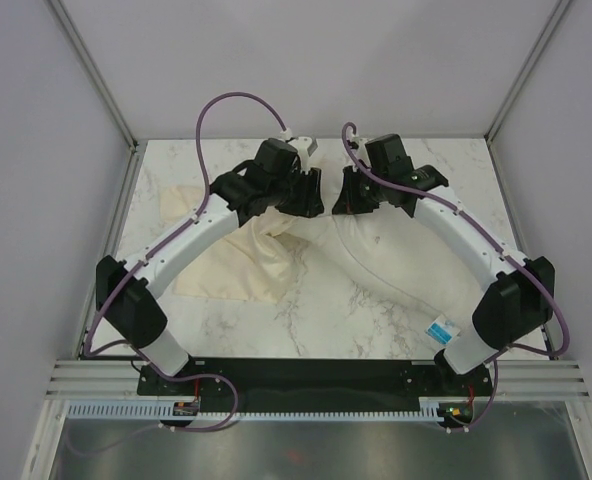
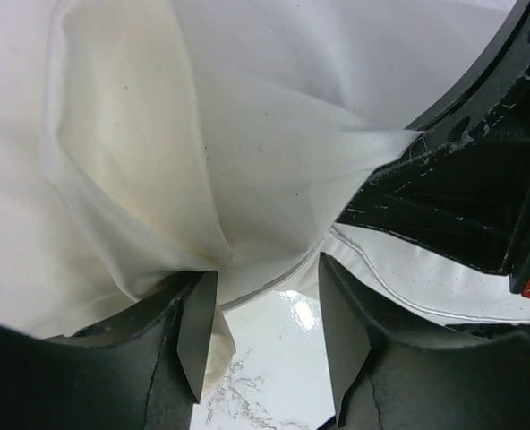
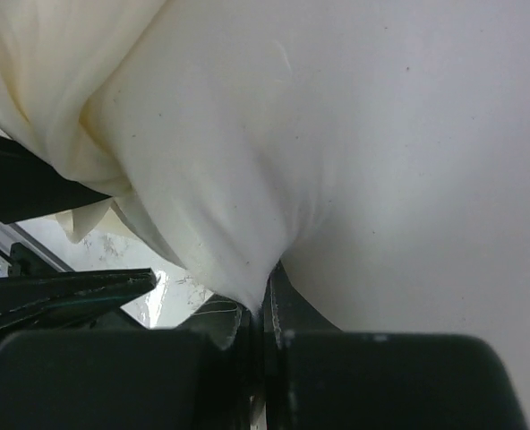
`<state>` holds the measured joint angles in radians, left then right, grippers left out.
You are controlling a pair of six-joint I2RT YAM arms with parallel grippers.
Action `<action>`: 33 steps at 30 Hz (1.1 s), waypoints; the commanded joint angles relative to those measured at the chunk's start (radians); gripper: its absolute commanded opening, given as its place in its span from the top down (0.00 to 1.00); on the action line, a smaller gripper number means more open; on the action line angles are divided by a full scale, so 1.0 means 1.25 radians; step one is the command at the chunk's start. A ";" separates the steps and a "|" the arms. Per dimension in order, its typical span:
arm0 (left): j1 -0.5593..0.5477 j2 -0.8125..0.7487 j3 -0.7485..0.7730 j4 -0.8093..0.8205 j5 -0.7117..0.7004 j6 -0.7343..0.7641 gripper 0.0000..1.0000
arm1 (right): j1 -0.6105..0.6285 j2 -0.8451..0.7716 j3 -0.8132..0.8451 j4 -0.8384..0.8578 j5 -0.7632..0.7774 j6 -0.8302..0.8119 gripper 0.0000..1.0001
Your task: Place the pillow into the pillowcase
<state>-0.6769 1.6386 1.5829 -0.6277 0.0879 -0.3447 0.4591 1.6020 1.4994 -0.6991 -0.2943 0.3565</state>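
1. Hovering over the cloth, my left gripper [image 2: 267,336] has its jaws partly apart and clamps nothing; bare marble table [image 2: 247,394] shows through the gap.
2. The pillowcase [image 2: 131,161] bunches into a fold just ahead of that gripper and brushes the inner edge of its left finger [image 2: 198,331]. The rest lies flat on the table behind it, under my left arm.
3. The pillow [image 2: 426,282] lies to the right of my left gripper, its seamed edge just past the right finger.
4. My right gripper [image 3: 263,309] is squeezed tight on a pinch of the pillow, which is drawn to a point between its fingers.
5. Seen from above, both grippers sit close together. The pillow stretches back beneath my right arm, with its blue tag [image 1: 438,329] well behind the right gripper.
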 commanded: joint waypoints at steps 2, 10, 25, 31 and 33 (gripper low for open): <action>-0.009 -0.066 -0.041 0.022 -0.037 0.038 0.39 | 0.000 -0.079 -0.037 0.115 0.013 -0.026 1.00; -0.031 -0.252 -0.156 0.032 -0.196 0.007 0.25 | 0.002 -0.053 -0.079 0.154 0.064 -0.018 1.00; -0.109 -0.308 -0.291 0.021 -0.443 -0.040 0.32 | 0.000 0.000 -0.023 0.179 0.053 0.017 1.00; -0.111 -0.258 -0.320 0.104 -0.529 -0.026 0.40 | 0.000 -0.002 -0.014 0.178 0.042 0.019 1.00; -0.110 -0.237 -0.321 0.122 -0.570 -0.015 0.42 | 0.000 -0.002 -0.013 0.179 0.038 0.020 1.00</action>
<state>-0.8101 1.3312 1.1790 -0.5777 -0.4923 -0.3607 0.4644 1.6032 1.4258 -0.5457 -0.2306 0.3531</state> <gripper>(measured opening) 0.589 0.039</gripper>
